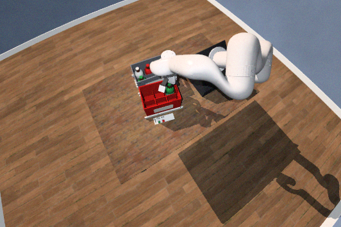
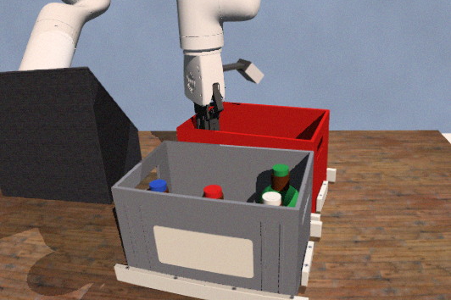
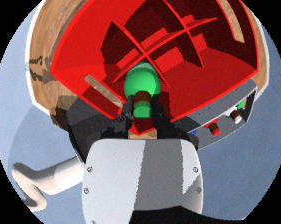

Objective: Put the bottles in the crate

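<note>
My gripper [image 3: 142,102] is shut on a green-label bottle [image 3: 143,86] by its neck, and the bottle hangs down into a corner cell of the red crate [image 1: 159,98]. In the exterior view the gripper [image 2: 208,119] is at the red crate's [image 2: 263,130] near left corner, and the bottle is hidden behind the rim. The grey crate [image 2: 216,215] holds a blue-capped bottle [image 2: 158,185], a red-capped bottle [image 2: 212,191], a green-capped bottle [image 2: 280,177] and a white-capped bottle [image 2: 271,198]. The pick list [image 1: 164,118] lies in front of the red crate.
A black block [image 2: 59,135] stands left of the crates under the arm's base. White stops [image 2: 315,215] hold both crates along their edges. The red crate's other cells look empty in the wrist view.
</note>
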You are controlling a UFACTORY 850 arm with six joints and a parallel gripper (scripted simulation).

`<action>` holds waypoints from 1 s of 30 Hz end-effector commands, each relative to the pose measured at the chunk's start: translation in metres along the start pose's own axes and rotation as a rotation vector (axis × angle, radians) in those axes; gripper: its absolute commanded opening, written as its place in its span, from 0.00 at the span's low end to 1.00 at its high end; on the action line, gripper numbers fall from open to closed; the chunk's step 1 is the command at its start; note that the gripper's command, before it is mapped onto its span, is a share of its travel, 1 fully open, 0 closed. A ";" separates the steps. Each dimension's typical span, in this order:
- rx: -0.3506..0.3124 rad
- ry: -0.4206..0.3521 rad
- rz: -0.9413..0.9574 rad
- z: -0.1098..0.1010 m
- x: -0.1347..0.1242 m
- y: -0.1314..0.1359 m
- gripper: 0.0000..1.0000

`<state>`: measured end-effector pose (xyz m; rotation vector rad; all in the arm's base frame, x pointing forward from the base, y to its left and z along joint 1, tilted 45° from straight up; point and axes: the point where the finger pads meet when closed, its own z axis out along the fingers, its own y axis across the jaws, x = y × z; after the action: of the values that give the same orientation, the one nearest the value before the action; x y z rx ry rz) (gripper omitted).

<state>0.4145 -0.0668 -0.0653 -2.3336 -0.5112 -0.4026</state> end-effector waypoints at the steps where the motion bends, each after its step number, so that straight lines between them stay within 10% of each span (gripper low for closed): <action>1: -0.001 0.001 -0.001 0.002 0.000 0.001 0.00; 30: -0.001 0.001 0.000 0.011 0.001 0.001 0.00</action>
<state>0.4161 -0.0589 -0.0733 -2.3336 -0.5112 -0.4027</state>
